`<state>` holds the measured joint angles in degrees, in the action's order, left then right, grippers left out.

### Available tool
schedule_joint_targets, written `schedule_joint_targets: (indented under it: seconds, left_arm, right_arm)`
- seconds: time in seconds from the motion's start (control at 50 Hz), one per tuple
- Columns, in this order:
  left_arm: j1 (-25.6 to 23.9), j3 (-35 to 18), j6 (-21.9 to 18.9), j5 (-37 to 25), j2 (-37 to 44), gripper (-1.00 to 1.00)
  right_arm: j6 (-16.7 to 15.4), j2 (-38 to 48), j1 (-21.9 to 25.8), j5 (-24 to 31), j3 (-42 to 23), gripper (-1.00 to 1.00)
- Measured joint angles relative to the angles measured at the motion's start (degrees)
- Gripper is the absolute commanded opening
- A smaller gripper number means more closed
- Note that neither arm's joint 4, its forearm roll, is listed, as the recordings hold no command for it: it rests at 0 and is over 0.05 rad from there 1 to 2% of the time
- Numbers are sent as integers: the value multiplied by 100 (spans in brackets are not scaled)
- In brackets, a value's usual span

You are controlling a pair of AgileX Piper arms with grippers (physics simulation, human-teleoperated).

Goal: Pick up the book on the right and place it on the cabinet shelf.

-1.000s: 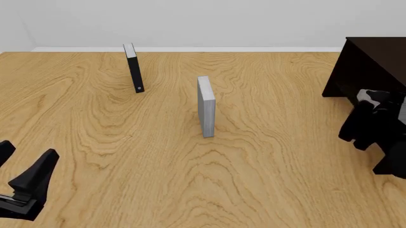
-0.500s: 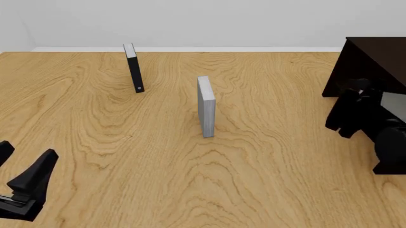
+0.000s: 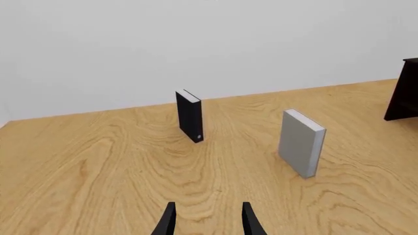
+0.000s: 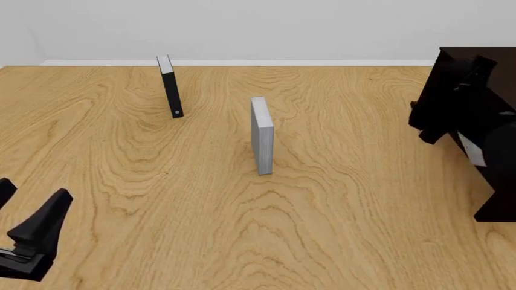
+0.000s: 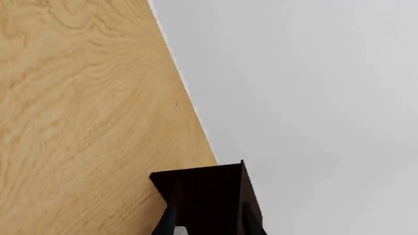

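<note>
The right arm has swung up and away from the near right of the counter (image 4: pixel 339 211). It now hangs in front of the dark cabinet (image 4: pixel 508 66) at the far right, black on near-black and hard to pick out. Nothing else on the counter has shifted in the last second.

From where I stand, the book (image 4: pixel 472 150) shows only as a small pale-grey patch at that arm, inside the cabinet, on its shelf. Most of it is hidden. In the right wrist view, the right gripper (image 5: pixel 207 223) has its two fingers apart, with the cabinet's dark corner beyond them and a thin pale sliver low between them. I cannot tell from this whether the fingers are clamped on the book.

The left gripper (image 3: pixel 207 221) sits low over the near left corner of the counter, its fingers spread wide and holding nothing.

A narrower, taller grey book (image 4: pixel 261 136) stands upright near the middle of the counter, well apart from both arms. A thin black book (image 4: pixel 171 90) stands farther back and to the left, leaning a little. Neither is touching anything but the wood.
</note>
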<state>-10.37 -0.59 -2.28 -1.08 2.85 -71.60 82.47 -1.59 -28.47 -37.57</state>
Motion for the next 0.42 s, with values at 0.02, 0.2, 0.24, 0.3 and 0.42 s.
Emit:
schedule_joint_targets:
  seconds: [0.02,0.2,0.24,0.3,0.42]
  left_arm:
    - [1,-2,-3,4,3,100]
    - [16,-20,-35,28,22,100]
    - [18,-23,-42,29,22,100]
    - [23,-27,-54,28,19,100]
    - [41,-39,-80,15,4,100]
  right_arm:
    - [41,-54,25,72,-29,100]
    - [432,-571,232,744,-295,100]
    - [519,-684,271,887,-346,100]
    - [640,-858,323,1090,-404,100]
    - [896,-1208,404,1469,-493,100]
